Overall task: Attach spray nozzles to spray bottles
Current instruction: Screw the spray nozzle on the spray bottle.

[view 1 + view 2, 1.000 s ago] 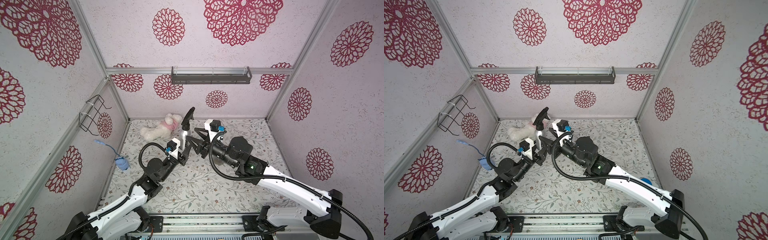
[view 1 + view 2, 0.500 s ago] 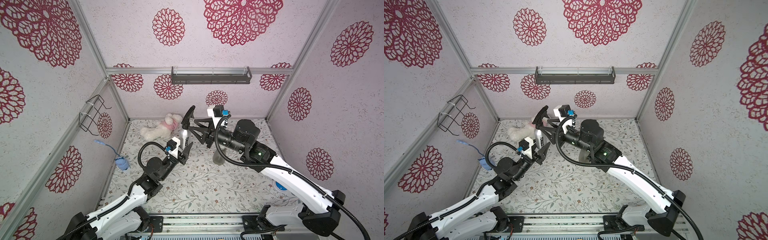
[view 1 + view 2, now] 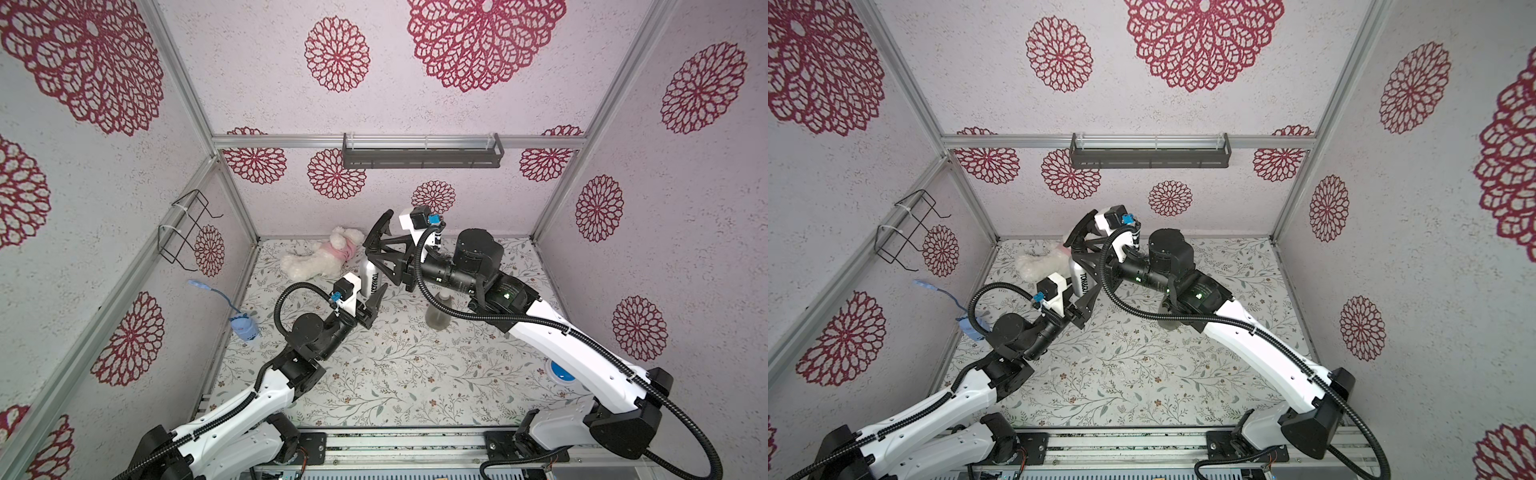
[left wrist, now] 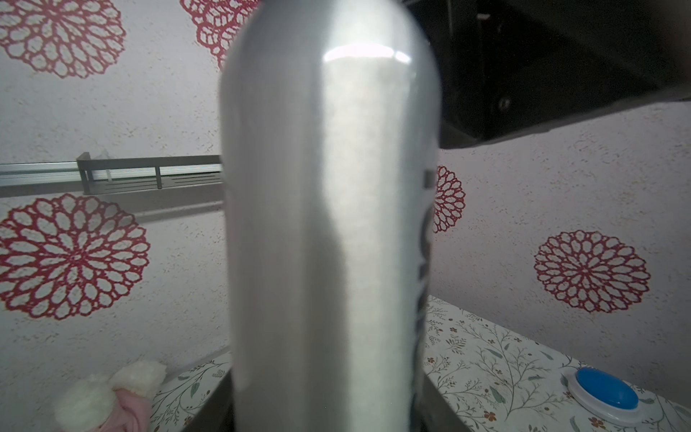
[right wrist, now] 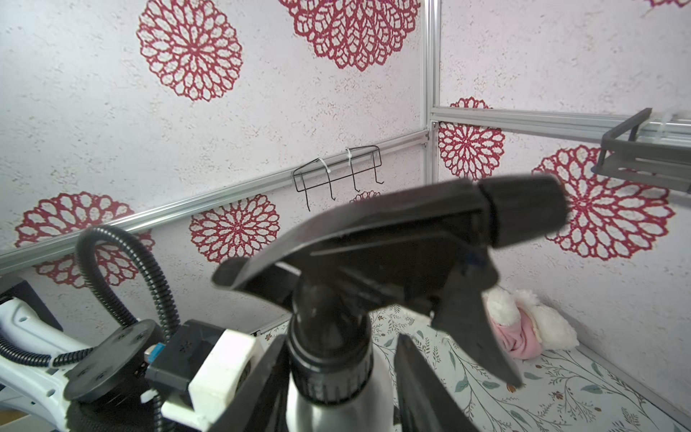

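The black nozzle (image 5: 392, 254) sits on the silver bottle (image 3: 371, 280) pinched by the left tool (image 3: 372, 301), the right tool (image 3: 380, 259) straddling its collar, grip unclear; the grey-brown bottle (image 3: 437, 318) stands bare.

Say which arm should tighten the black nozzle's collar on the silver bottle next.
Right, probably. Its tool already straddles the collar of the black nozzle, while the left tool is clamped low on the silver bottle, holding it upright. Swapping roles would mean letting go of the bottle.
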`<action>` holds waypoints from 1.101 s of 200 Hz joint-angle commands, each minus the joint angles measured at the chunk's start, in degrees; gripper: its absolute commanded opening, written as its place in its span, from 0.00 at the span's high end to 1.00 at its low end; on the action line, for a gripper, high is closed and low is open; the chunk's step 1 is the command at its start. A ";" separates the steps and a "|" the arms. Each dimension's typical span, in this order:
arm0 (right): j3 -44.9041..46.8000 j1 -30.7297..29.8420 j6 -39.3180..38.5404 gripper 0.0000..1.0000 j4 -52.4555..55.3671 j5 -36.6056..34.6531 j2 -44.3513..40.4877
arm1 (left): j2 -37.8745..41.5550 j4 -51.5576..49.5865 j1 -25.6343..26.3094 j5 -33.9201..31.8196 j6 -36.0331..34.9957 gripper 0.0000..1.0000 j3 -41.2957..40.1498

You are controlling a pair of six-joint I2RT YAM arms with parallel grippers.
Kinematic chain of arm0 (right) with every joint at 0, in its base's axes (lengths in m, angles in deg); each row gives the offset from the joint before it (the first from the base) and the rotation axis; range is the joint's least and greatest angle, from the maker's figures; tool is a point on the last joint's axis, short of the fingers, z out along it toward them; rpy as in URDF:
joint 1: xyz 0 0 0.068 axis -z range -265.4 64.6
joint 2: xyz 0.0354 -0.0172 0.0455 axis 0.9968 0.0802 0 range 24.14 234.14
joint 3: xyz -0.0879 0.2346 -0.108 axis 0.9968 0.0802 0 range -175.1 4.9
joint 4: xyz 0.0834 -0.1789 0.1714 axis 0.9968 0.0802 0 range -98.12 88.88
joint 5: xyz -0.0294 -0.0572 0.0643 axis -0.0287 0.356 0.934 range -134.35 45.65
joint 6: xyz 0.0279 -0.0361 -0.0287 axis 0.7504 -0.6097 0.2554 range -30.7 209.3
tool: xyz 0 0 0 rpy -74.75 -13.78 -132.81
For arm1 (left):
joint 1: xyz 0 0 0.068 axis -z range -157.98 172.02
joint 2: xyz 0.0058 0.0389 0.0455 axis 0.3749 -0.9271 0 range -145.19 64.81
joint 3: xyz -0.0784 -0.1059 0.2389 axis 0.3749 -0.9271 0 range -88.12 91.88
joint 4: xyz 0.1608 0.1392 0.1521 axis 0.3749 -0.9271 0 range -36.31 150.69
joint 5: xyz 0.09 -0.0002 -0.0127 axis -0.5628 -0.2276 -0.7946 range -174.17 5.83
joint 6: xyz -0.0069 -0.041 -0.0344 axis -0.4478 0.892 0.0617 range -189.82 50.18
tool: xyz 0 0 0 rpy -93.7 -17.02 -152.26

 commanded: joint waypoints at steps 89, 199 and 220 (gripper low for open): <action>-4.28 0.81 0.11 0.58 -0.40 2.57 1.27 | -0.42 1.26 0.14 0.72 -0.68 0.81 0.57; -3.97 -3.09 -2.55 0.72 5.05 -19.18 4.62 | -2.63 -2.25 0.23 -2.77 -1.03 0.82 5.18; -7.73 -6.18 -3.53 0.72 9.96 -29.23 7.29 | -3.31 -3.30 0.24 -3.42 -0.92 0.82 6.05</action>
